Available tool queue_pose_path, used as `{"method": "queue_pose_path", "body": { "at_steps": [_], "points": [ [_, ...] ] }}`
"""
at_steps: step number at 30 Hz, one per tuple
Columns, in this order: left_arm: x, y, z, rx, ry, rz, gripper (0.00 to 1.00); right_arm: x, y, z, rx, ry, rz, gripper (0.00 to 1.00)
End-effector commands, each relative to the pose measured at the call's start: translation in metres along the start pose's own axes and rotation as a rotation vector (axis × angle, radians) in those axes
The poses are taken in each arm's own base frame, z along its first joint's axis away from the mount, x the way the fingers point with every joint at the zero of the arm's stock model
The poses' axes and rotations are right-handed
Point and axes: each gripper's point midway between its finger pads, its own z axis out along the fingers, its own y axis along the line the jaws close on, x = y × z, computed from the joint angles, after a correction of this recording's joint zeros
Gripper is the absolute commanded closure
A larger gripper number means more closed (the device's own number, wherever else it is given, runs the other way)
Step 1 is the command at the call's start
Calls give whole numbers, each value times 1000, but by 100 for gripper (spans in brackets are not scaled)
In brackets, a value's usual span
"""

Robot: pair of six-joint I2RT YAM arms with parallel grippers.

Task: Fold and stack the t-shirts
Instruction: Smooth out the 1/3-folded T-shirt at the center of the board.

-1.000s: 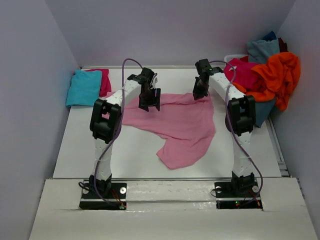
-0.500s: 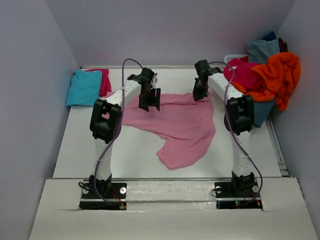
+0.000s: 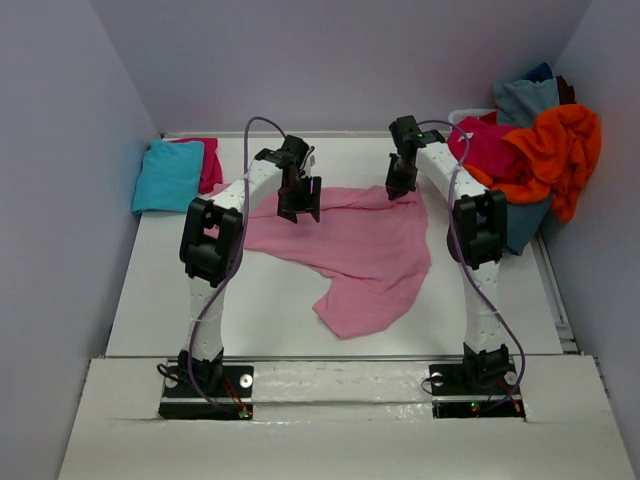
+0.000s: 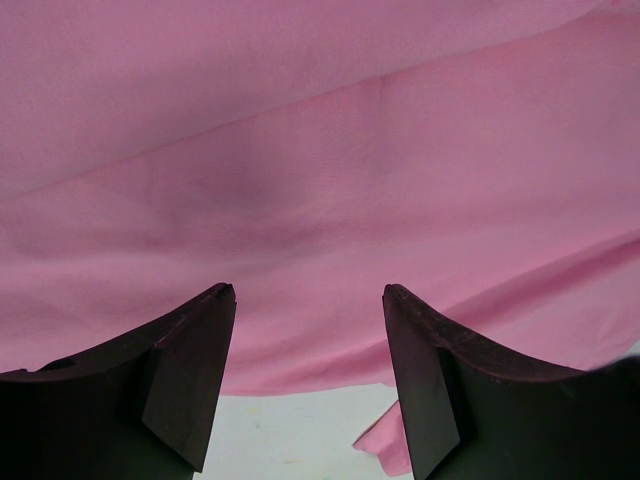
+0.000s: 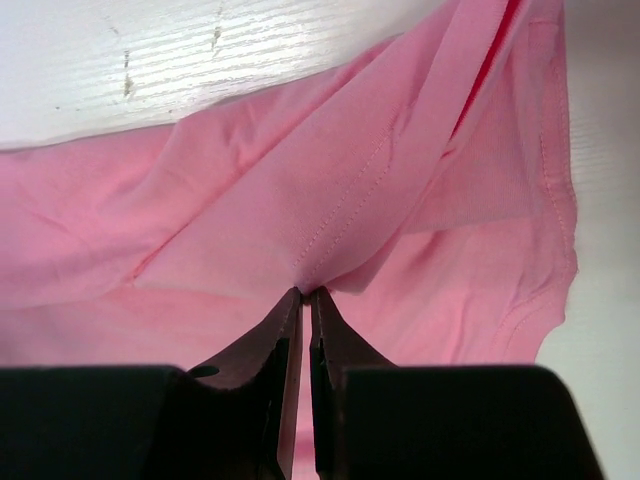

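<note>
A light pink t-shirt (image 3: 365,255) lies spread and rumpled across the middle of the table. My right gripper (image 3: 400,190) is shut on a fold near its far right corner; the wrist view shows the stitched cloth (image 5: 340,220) puckered up at the closed tips (image 5: 308,292). My left gripper (image 3: 298,214) hangs open over the shirt's far left part, with pink cloth (image 4: 300,180) below and nothing between its fingers (image 4: 190,360). Folded turquoise (image 3: 168,175) and magenta (image 3: 207,160) t-shirts lie at the far left.
A heap of unfolded shirts, magenta (image 3: 488,148), orange (image 3: 560,150) and grey-blue (image 3: 525,100), fills a bin at the far right corner. White tabletop (image 3: 240,300) shows in front of the pink shirt. Purple walls close in both sides.
</note>
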Motion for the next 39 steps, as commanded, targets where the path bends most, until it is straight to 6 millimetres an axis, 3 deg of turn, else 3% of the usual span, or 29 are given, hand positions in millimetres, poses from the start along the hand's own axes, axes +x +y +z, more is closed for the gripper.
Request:
{"method": "queue_pose_path", "body": {
  "at_steps": [1,6,13,21,28,31,32,36,39],
  "points": [
    [-9,-12,-27,29,-56,30,27,-27,11,-67,-80,-98,-4,87],
    [-8,-12,-26,31,-55,29,27,-28,13,-87,-99,-114,-6,87],
    [-10,-13,-27,35,-58,30,27,-16,10,-97,-110,-81,-17,87],
    [-10,-14,-29,40,-60,34,27,15,16,-97,-94,-14,-80,87],
    [-10,-14,-29,42,-61,36,27,58,42,-85,-109,82,-174,86],
    [-9,-14,-30,41,-61,37,27,64,44,-80,-93,87,-196,79],
    [-9,-14,-30,42,-61,37,27,68,48,-79,-97,97,-206,70],
    [-7,-13,-29,42,-56,38,27,69,46,-79,-97,87,-212,50],
    [-8,-14,-27,45,-53,35,27,66,41,-77,-64,77,-213,47]
  ]
}}
